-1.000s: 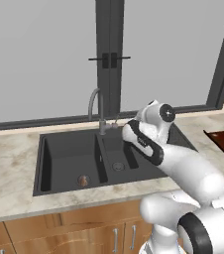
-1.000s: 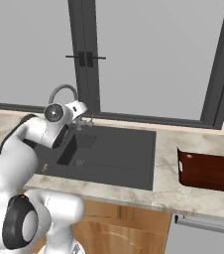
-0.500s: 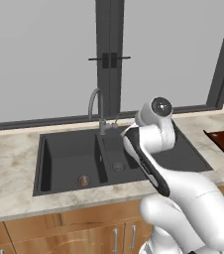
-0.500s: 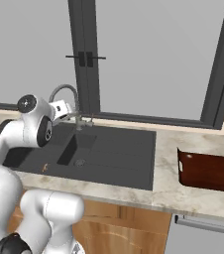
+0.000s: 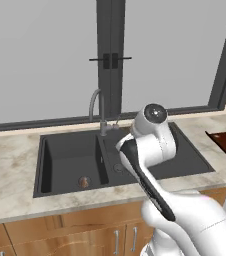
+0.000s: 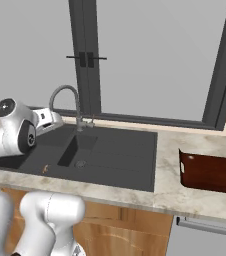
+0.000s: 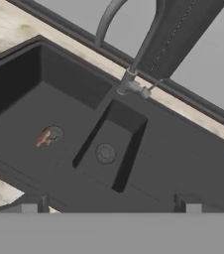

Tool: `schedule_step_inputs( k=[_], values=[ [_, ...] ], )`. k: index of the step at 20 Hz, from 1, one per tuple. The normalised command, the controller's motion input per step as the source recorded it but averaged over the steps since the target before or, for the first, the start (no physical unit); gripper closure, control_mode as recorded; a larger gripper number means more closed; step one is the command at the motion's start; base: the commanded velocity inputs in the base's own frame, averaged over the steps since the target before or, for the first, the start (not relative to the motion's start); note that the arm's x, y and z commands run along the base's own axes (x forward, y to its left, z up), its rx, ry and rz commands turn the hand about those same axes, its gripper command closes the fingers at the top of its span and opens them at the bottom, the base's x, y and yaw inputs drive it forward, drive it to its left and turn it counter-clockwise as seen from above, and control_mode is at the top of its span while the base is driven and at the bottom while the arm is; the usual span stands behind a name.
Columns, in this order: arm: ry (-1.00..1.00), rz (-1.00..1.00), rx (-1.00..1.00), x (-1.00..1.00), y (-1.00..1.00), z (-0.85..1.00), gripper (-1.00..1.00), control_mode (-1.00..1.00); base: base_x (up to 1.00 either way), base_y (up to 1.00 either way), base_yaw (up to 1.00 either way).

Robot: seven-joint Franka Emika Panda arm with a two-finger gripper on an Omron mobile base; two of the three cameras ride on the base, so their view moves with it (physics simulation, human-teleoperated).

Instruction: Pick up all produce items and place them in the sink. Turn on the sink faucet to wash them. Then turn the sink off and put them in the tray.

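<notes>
One produce item [image 7: 43, 138], a small brownish-orange lump, lies by the drain of the sink's [image 7: 183, 163] large basin. It also shows as a small speck [image 5: 83, 182] [image 6: 45, 169] in the base views. The sink faucet [image 7: 129, 82] rises behind the small basin, its spout arching over the sink [image 5: 185, 150]. My gripper [image 7: 109, 207] hovers above the sink's near edge and looks down into it. Its fingertips [image 7: 34, 203] stand wide apart, open with nothing between them. The dark red-brown tray [image 6: 212, 172] sits on the counter right of the sink.
A window with a dark frame and latch [image 5: 110, 60] runs behind the counter. Marble counter [image 5: 10, 165] lies left of the sink and in a strip before it. My own arm [image 5: 150, 145] covers part of the small basin in the left base view.
My arm has swung left and back from over the sink's middle, with its upper joint raised. The jaws stayed open. The produce item has not moved.
</notes>
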Motion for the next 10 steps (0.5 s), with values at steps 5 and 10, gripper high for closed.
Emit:
schedule_step_inputs(
  k=[5, 10],
  values=[
    [0.0, -0.13, 0.0, -0.34, 0.6, -0.21, -1.0, -1.0, 0.0, 0.0, 0.0],
    [0.01, -0.17, 0.0, -0.11, 0.59, -0.12, -1.0, -1.0, 0.0, 0.0, 0.0]
  ],
)
